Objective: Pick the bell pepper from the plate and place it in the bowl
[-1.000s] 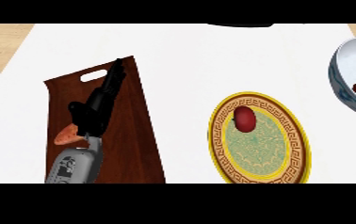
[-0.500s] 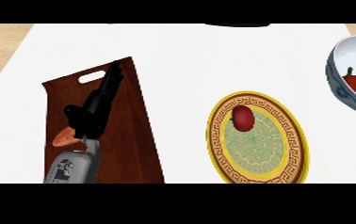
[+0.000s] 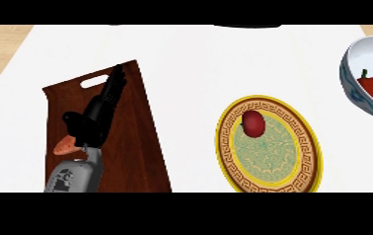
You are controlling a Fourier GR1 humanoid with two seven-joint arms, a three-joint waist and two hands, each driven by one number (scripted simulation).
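A yellow-rimmed patterned plate (image 3: 280, 179) lies right of centre, and a dark red rounded item (image 3: 252, 123) rests on its upper left part. At the right edge a white and blue bowl (image 3: 348, 76) is partly cut off. Inside it shows a red bell pepper (image 3: 365, 84) with a green stem. My left hand (image 3: 92, 124) lies over the wooden cutting board (image 3: 138, 145) on the left, with its fingers straight, pointing away and holding nothing. My right hand appears nowhere in the view.
A small orange item (image 3: 65, 145) pokes out beside my left wrist at the board's left edge. The board has a handle slot (image 3: 93, 82) at its far end. White counter separates the board from the plate.
The red pepper has come further into sight inside the bowl, where only a bit of red showed earlier. My left hand and the plate have hardly moved.
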